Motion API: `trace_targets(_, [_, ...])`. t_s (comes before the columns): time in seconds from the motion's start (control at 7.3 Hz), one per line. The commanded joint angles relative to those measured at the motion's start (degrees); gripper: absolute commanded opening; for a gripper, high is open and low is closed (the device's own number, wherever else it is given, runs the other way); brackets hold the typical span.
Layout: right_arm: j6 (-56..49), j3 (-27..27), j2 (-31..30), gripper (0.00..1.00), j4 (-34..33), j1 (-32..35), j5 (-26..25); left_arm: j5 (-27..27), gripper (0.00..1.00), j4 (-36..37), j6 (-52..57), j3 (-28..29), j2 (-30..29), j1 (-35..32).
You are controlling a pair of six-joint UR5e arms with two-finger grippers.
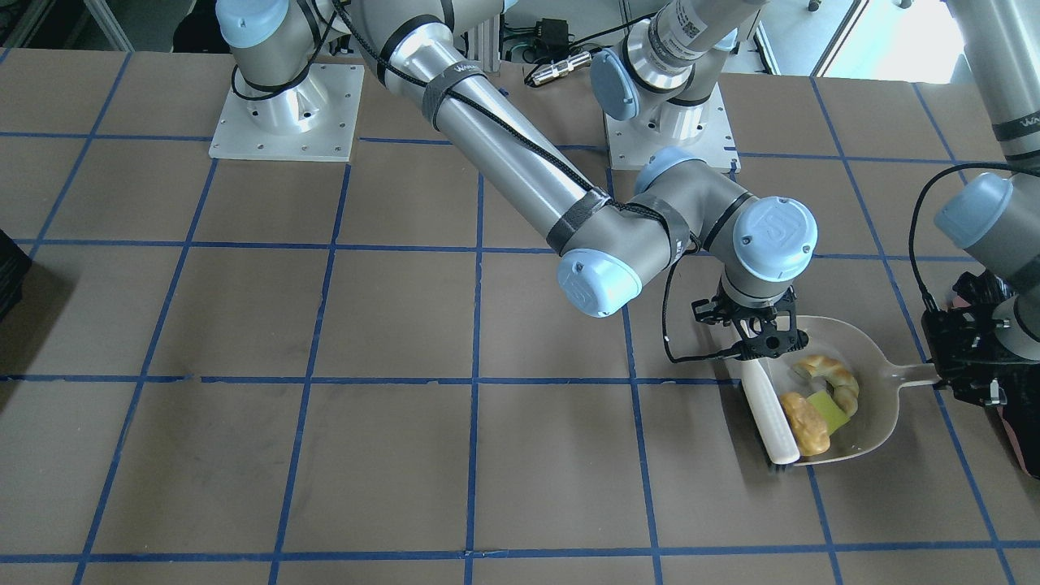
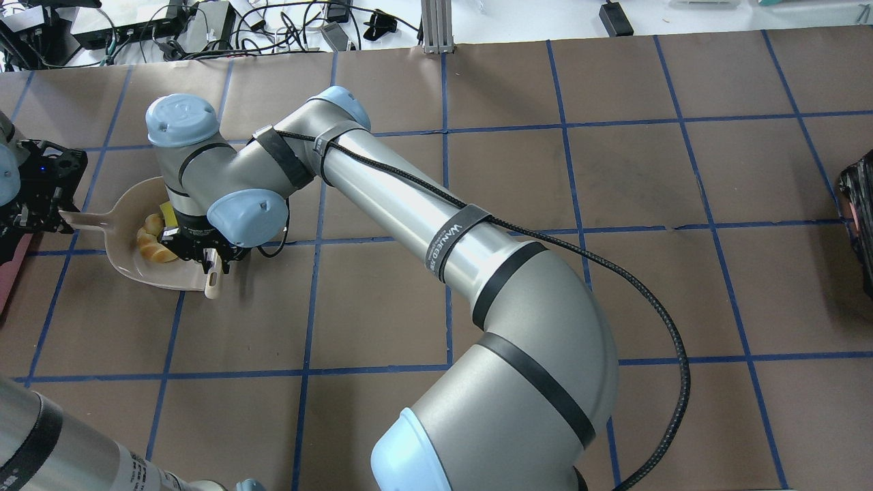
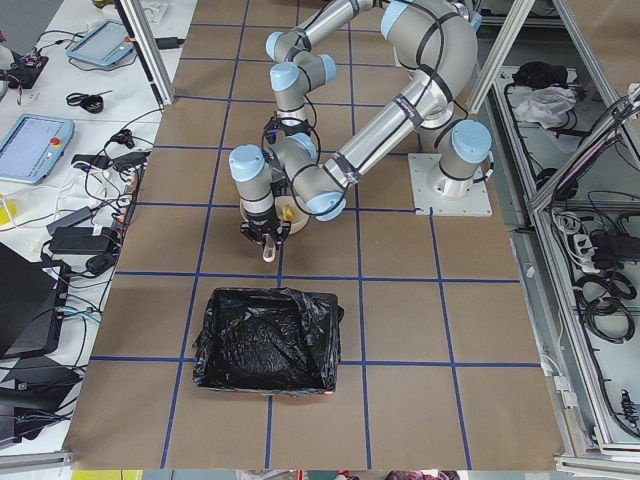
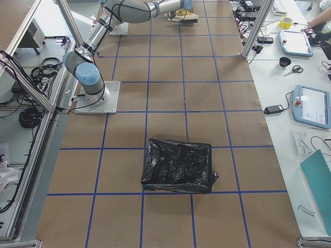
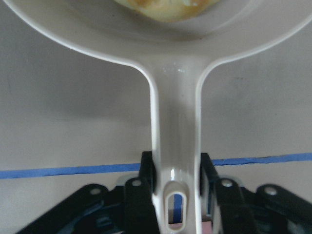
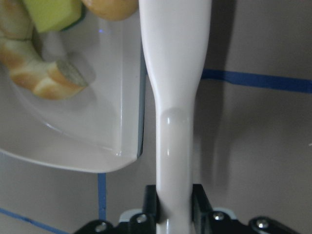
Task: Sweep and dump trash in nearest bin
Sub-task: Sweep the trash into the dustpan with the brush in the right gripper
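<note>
All three bits of trash sit in the cream dustpan (image 1: 873,394): the brown potato-like lump (image 1: 806,422) at the lip, the yellow-and-green sponge (image 1: 827,405) beside it, and the braided bread piece (image 1: 830,375) further in. The right gripper (image 1: 768,337) is clamped on the white brush (image 1: 770,414), which lies across the pan's open edge, touching the lump. The left gripper (image 5: 175,170) pinches the pan's handle from both sides. The bag-lined bin (image 3: 265,340) stands apart, on the left arm's side. The arm strap (image 2: 457,235) has white lettering too small to read.

Bin (image 1: 1027,445) mostly beyond the view's edge; trash (image 2: 154,248) partly beneath right wrist (image 2: 196,199).
</note>
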Motion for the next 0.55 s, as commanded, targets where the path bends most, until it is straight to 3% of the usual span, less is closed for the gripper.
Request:
trace_targets(0.0, [-13.25,-0.11,0.07,0.0,0.25,0.1,3.07,0.0,0.0,0.0,0.0,0.0,0.0,0.0])
trace_targets(0.41, [-8.3,1.63,-1.93,0.0,1.73,0.1,1.15,-0.26,0.0,0.09,0.0,-0.17,0.0,0.0])
